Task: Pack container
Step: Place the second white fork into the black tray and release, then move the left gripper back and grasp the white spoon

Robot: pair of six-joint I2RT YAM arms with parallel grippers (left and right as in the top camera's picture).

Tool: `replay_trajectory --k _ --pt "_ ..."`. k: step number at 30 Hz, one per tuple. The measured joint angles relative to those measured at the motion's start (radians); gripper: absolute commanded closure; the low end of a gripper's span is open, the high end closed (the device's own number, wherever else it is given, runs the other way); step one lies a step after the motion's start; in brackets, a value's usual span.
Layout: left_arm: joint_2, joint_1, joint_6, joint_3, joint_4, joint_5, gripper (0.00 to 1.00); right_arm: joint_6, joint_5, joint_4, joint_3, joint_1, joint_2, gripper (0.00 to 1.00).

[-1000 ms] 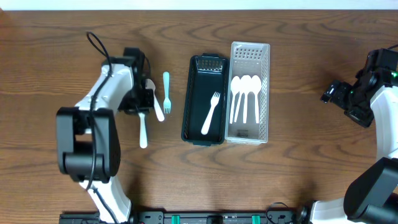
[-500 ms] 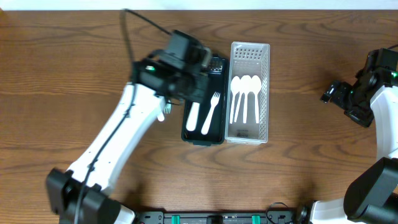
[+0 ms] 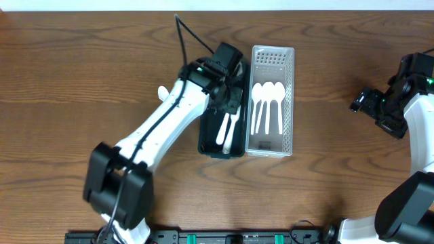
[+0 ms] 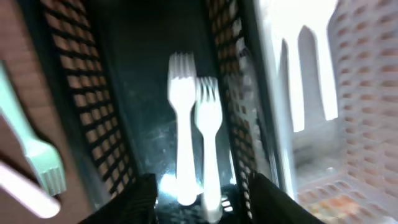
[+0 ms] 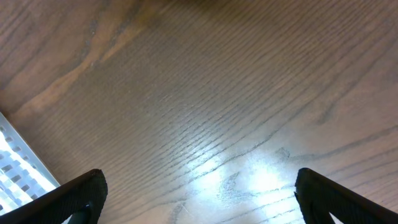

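Note:
The black basket [image 3: 205, 129] stands mid-table, touching the white basket [image 3: 290, 102] on its right. My left gripper [image 3: 229, 107] hovers over the black basket, open; in the left wrist view its fingers [image 4: 205, 205] spread either side of two white forks [image 4: 180, 124] lying side by side on the basket floor [image 4: 124, 93]. The forks' handles show in the overhead view [image 3: 224, 133]. Four white spoons [image 3: 268, 102] lie in the white basket. A teal fork [image 4: 37, 152] lies on the table left of the black basket. My right gripper [image 3: 359, 103] is open and empty over bare wood [image 5: 199, 193].
A white utensil [image 3: 163, 93] lies on the table left of the black basket, mostly hidden under my left arm; its end shows in the left wrist view [image 4: 18, 186]. The white basket's far end [image 3: 272, 57] holds nothing.
My left arm swung from the table's left side over the black basket, carrying a white fork. That fork now lies beside the first one and the gripper is open. The right arm is still.

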Motion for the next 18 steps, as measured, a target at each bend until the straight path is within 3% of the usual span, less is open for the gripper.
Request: replay_trajectory --k 8,18 --pt "-0.139 0.150 -0.071 0.053 -0.063 -0.181 0.43 0.000 0.000 0.000 0.000 0.000 0.000 0.01" --pt "0.142 0.392 -0.150 0.039 -0.029 -0.177 0.43 0.000 0.000 0.000 0.000 0.000 0.000 0.01"
